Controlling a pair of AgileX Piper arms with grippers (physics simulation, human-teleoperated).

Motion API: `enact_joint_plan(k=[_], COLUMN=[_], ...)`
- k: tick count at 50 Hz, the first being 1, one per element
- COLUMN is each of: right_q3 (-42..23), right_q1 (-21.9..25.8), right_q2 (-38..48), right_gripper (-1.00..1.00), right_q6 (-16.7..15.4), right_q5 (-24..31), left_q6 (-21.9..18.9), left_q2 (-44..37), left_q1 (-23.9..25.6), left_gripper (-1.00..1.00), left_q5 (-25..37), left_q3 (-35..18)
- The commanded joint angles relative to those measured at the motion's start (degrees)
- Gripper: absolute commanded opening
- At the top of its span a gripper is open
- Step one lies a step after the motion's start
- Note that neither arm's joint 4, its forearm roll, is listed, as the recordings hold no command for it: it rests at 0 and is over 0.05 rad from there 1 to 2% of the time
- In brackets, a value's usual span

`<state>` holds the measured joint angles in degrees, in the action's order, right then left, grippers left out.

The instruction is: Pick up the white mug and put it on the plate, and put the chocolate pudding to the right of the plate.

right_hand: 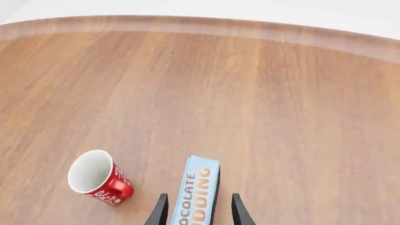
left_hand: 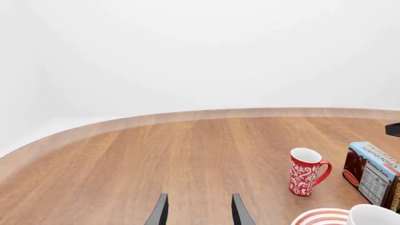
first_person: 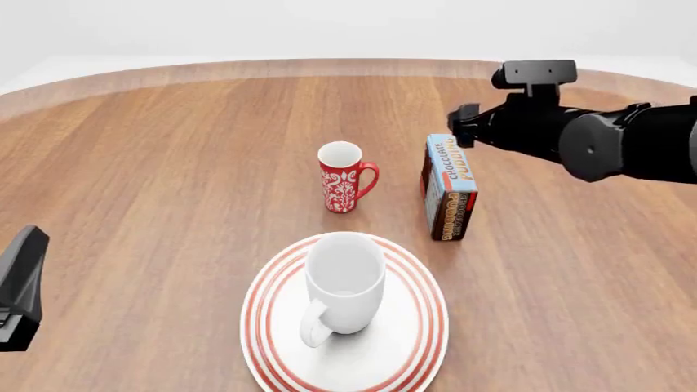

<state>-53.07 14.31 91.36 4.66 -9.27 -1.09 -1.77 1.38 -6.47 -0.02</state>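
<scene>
Already we are seeing the white mug (first_person: 345,282) standing upright on the plate (first_person: 266,327), so the chocolate pudding (first_person: 449,186) is what we are attending to. It is standing on edge on the worktop (first_person: 163,163), directly beneath our right hand (right_hand: 196,210), whose fingers are sitting open on either side of its narrow top and gripping nothing yet.

We are judging the main risk to be the carton's tall, thin stance: if we are descending off-centre, one finger could be catching the top edge and tipping it toward the red mug (first_person: 344,175), which is standing just beside the hand's target. Closing too high could also be letting the box pivot and slip.

Our right arm is reaching in from the side, wrist pitched down over the carton. Our left hand (left_hand: 197,211) is hanging open and empty, well apart from everything, low above bare worktop, with the plate off to one side.
</scene>
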Motion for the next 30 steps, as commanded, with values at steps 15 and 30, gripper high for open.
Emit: enact_joint_plan(k=[15,30], right_q3=[-1.19,-1.74], right_q1=[0.99,1.6], right_q2=[2.88,5.15], right_gripper=[1.0,1.0], right_q6=[-1.14,-0.77], right_q5=[-0.42,-0.79], left_q6=[0.02,0.02], left_q2=[-0.01,0.02], left_q1=[0.0,-0.03], left_gripper=[1.0,1.0], left_q5=[0.0,0.01], left_q3=[0.0,0.0])
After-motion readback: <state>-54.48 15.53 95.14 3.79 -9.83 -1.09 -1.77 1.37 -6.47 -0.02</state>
